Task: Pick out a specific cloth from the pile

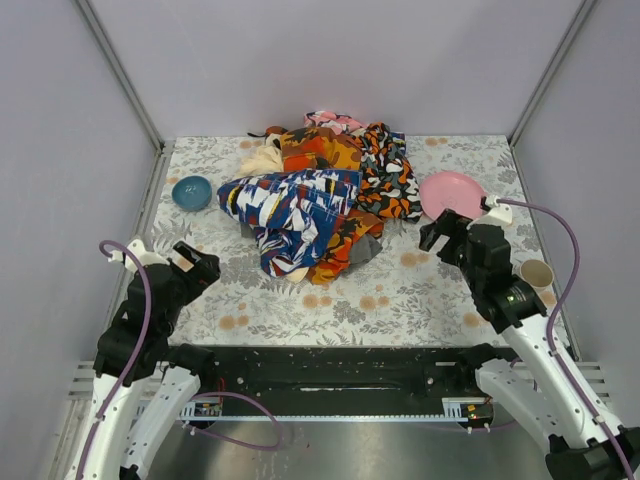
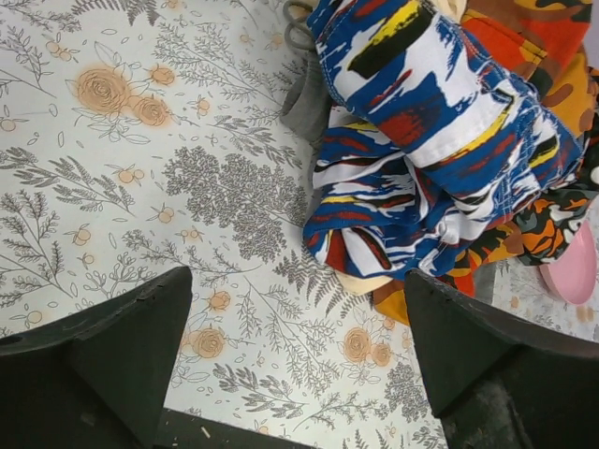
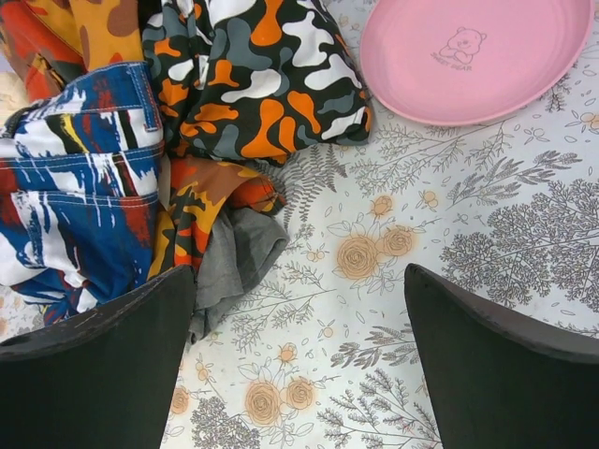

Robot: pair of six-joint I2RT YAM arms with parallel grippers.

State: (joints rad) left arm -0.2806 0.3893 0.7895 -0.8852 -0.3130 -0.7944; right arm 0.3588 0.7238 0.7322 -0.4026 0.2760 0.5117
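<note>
The pile (image 1: 320, 190) of colourful fabrics lies at the middle of the table. A blue, white and red print (image 1: 295, 208) is on top at the front. The dark grey cloth is mostly buried; one corner (image 1: 366, 250) pokes out at the pile's front right and shows in the right wrist view (image 3: 234, 262). Another grey bit (image 2: 304, 94) shows at the pile's left edge. My left gripper (image 1: 195, 262) (image 2: 299, 346) is open and empty over bare table, left of the pile. My right gripper (image 1: 445, 230) (image 3: 299, 346) is open and empty, just right of the grey corner.
A blue bowl (image 1: 192, 192) stands left of the pile. A pink plate (image 1: 452, 194) (image 3: 477, 56) lies right of it, close to my right gripper. A beige cup (image 1: 537, 273) stands near the right wall. Walls enclose the table on three sides.
</note>
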